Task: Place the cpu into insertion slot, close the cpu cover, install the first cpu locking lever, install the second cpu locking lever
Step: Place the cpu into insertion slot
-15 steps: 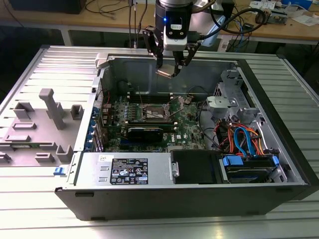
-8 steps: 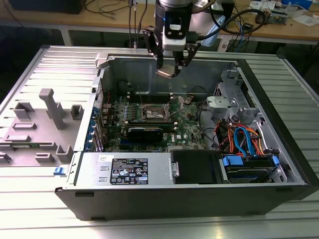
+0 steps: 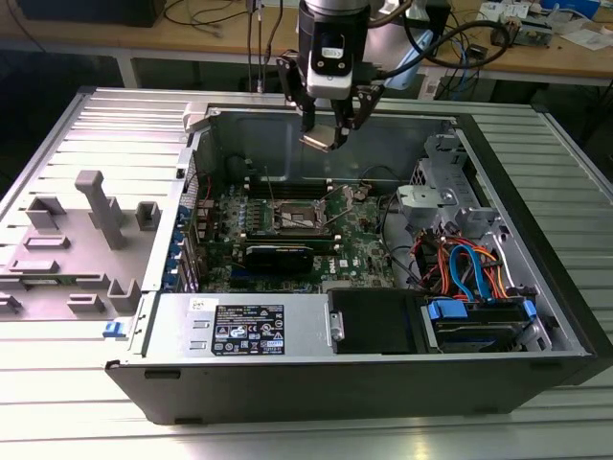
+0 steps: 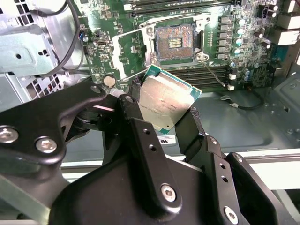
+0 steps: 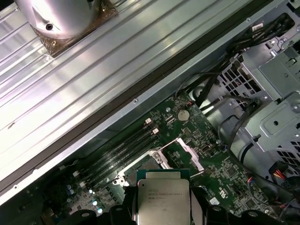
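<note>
My gripper [image 3: 326,134] hangs above the open computer case, shut on the cpu [image 4: 165,101], a flat square chip with a dull silver top. The black fingers [image 4: 136,112] clamp two opposite edges of the chip. In the first wrist view the cpu [image 5: 162,199] sits between the fingers, over the board. The insertion slot [image 4: 174,43] lies open on the green board [image 3: 359,240], well below the chip and apart from it. In the exterior view the slot [image 3: 305,216] is below the gripper and a little nearer the camera. The cpu cover [image 5: 190,154] stands raised beside the slot.
Long memory slots [image 3: 287,180] run behind the socket, and a black card [image 3: 283,254] lies in front of it. A drive cage with blue and orange cables [image 3: 469,273] fills the case's right side. A power supply [image 3: 244,328] spans the front. A grey plastic panel [image 3: 86,240] lies outside on the left.
</note>
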